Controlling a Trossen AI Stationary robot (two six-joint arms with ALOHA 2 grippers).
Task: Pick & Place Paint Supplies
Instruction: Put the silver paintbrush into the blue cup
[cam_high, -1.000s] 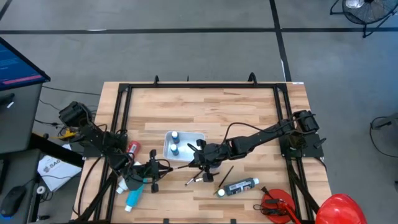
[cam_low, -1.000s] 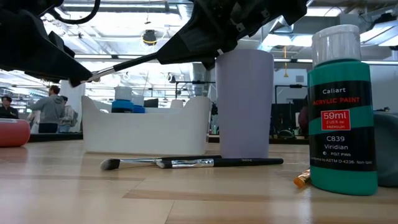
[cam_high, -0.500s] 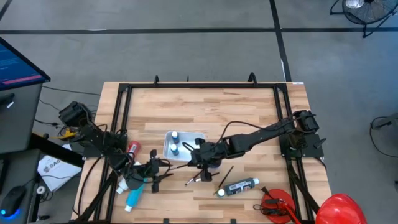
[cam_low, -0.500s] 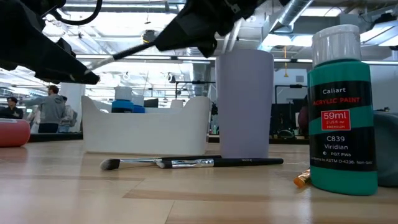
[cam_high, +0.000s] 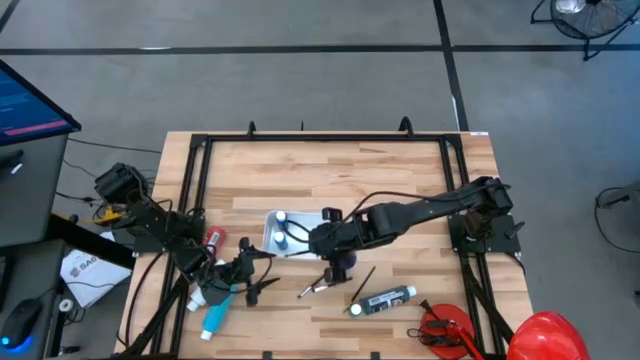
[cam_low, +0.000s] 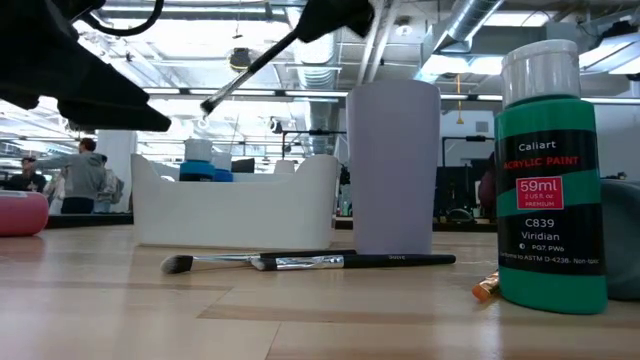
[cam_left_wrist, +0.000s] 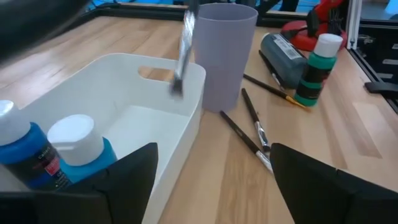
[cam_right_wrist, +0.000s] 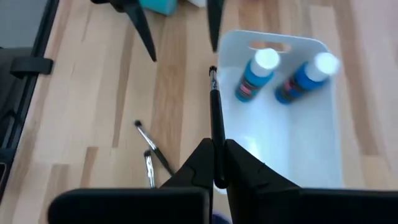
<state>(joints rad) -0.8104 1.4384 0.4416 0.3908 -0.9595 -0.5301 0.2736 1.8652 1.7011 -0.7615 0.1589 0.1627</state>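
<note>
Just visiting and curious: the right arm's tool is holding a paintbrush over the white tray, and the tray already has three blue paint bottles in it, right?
Nearly. The right tool does hold a paintbrush over the white tray, but the tray holds two blue paint bottles, not three. The right wrist view shows both.

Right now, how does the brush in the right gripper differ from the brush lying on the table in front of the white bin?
The held brush is clamped in the shut right gripper; the loose brush is touched by no gripper. The held brush hangs tilted in the air over the white bin; the loose brush lies flat on the table outside it. Both are thin with dark handles.
</note>
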